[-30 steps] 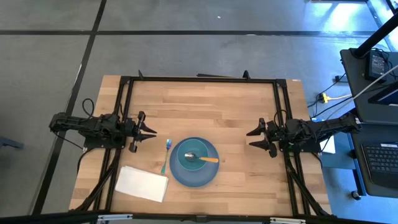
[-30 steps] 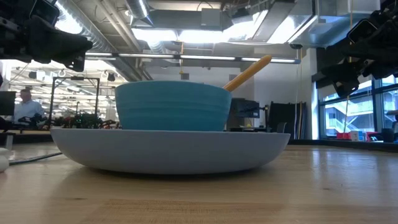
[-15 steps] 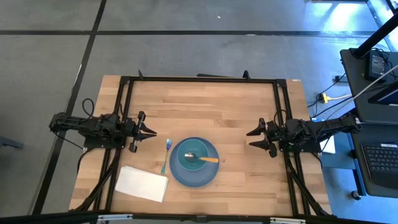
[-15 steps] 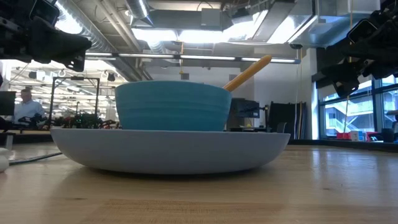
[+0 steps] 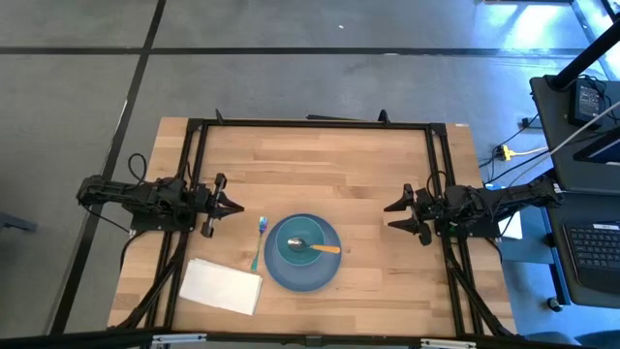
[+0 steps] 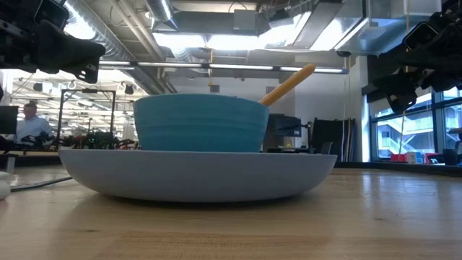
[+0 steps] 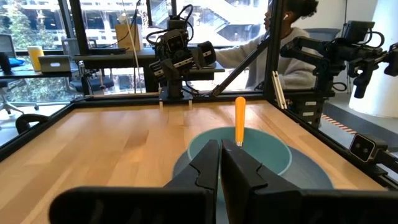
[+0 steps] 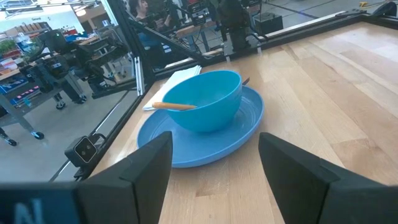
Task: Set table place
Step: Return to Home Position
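I am taking both arms home, so I should go slow, keep them up off the table and bump no dishes. My left gripper is pinched shut with nothing in it, over the left side. My right gripper is spread wide and empty, over the right side. The plate sits between them, apart from both. The bowl is on it, with the spoon inside. The fork lies just left of the plate, nearest my left gripper. The napkin is by the left corner.
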Motion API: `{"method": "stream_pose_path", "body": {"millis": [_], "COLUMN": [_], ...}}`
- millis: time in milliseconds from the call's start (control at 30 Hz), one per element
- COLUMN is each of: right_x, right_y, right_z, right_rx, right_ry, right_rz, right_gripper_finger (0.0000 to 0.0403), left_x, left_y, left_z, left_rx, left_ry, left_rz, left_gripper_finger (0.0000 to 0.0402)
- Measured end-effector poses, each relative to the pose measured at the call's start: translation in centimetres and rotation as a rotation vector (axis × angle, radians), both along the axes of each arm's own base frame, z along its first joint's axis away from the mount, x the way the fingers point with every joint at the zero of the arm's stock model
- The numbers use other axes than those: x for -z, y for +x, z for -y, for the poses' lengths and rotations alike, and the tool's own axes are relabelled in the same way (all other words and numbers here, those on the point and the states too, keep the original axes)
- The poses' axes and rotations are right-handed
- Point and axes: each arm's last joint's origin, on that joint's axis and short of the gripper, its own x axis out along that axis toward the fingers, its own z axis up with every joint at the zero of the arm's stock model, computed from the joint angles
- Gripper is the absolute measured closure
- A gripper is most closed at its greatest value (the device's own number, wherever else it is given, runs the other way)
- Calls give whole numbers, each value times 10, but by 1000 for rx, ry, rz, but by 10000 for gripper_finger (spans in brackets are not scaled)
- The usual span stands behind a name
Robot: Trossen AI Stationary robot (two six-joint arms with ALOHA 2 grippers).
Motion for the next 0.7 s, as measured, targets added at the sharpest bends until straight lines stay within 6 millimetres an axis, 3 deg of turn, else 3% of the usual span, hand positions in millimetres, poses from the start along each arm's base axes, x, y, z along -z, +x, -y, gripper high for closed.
{"method": "stream_pose_path", "body": {"millis": [333, 700], "right_x": [0, 0], "right_y": [0, 0], "right_z": [0, 0], "right_rx": [0, 0], "right_ry": [0, 0], "right_rz": [0, 0], "right_gripper_finger": [162, 162], "left_x": [0, 0], "left_y": [0, 0], "left_z": [0, 0], "left_rx": [0, 0], "left_ry": [0, 0], "left_rz": [0, 0], "left_gripper_finger": [400, 374]}}
